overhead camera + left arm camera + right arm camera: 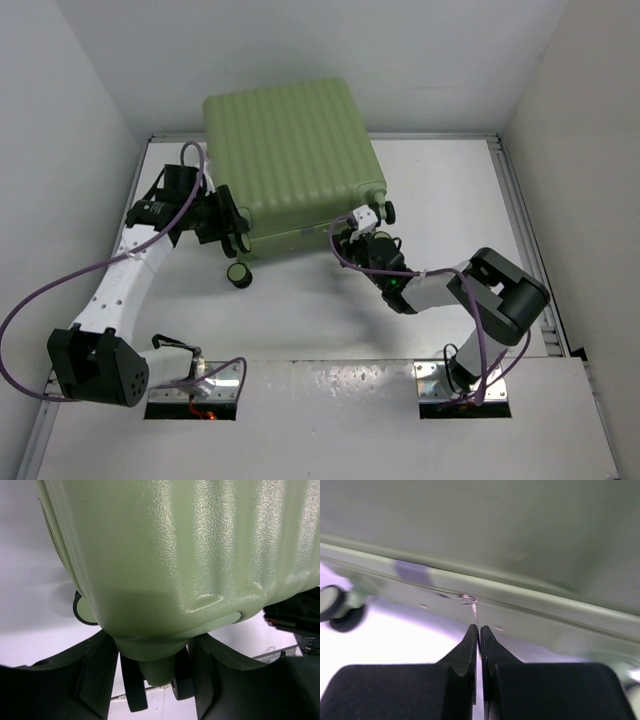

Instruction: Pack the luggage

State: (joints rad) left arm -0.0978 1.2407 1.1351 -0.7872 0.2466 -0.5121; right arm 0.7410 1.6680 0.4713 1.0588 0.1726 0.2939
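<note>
1. Luggage (290, 150): 1 light-green hard-shell case, the biggest item, lying flat at the far centre of the worktop (330, 310). Broad ribbed face up, wheel end toward the arms. The shell is closed, so the interior and any contents are hidden. Up close the surface is finely pebbled plastic with rounded ribs and moulded corner housings. A zip line runs along the near side between the 2 shell halves.

2. Left end effector (154, 650): 2 black fingers closed about the caster (156, 672) at the case's near-left corner, pressing on its twin black wheels from either side. The lower ends of the fingers are cut off by the frame.

3. Right end effector (479, 629): both fingers pressed together, no gap, at the zip line on the near side toward the right corner. The tip of the zipper pull (471, 606) meets the fingertips. Whether it is pinched between them is hard to make out.

4. Lower caster (238, 272): black rim, light-green hub, attached to the case below the near-left corner.

5. Zipper pull: small, thin, silver metal, hanging from the slider and slightly blurred.
</note>
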